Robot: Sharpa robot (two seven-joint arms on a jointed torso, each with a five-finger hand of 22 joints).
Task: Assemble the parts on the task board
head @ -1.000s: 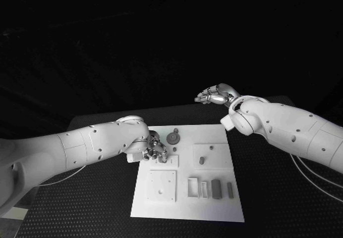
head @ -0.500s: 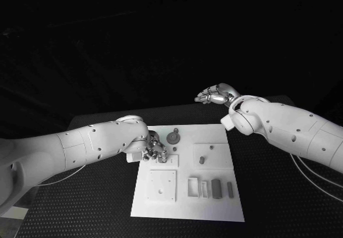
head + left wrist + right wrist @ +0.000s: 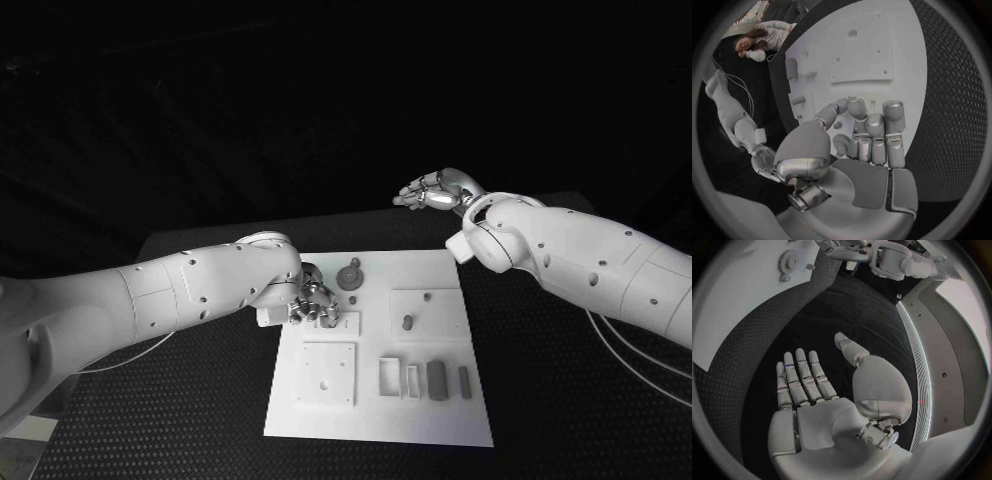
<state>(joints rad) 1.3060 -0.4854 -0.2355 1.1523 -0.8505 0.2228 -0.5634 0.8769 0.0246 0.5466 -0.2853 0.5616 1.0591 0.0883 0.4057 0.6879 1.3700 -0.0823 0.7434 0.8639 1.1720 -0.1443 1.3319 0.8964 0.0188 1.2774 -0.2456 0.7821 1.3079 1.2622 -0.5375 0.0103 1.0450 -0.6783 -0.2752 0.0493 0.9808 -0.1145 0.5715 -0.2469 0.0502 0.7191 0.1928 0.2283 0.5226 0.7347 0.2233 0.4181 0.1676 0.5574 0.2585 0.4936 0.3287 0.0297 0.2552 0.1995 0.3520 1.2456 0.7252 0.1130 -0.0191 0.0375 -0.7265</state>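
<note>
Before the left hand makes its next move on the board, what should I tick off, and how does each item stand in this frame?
1. Left hand over the task board: ok, at its far left corner.
2. Left hand holds a part: cannot tell; fingers curled, pinch hidden.
3. Right hand free: ok, fingers apart, nothing in the palm.
4. Right hand off the board: ok, raised beyond its far edge.
5. Gear in place on the board: ok.

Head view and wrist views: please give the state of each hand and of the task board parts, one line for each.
left hand: low over the task board, fingers curled, whether it holds a part is unclear.
right hand: raised beyond the board, open, empty.
gear part: lies on the board.
</note>
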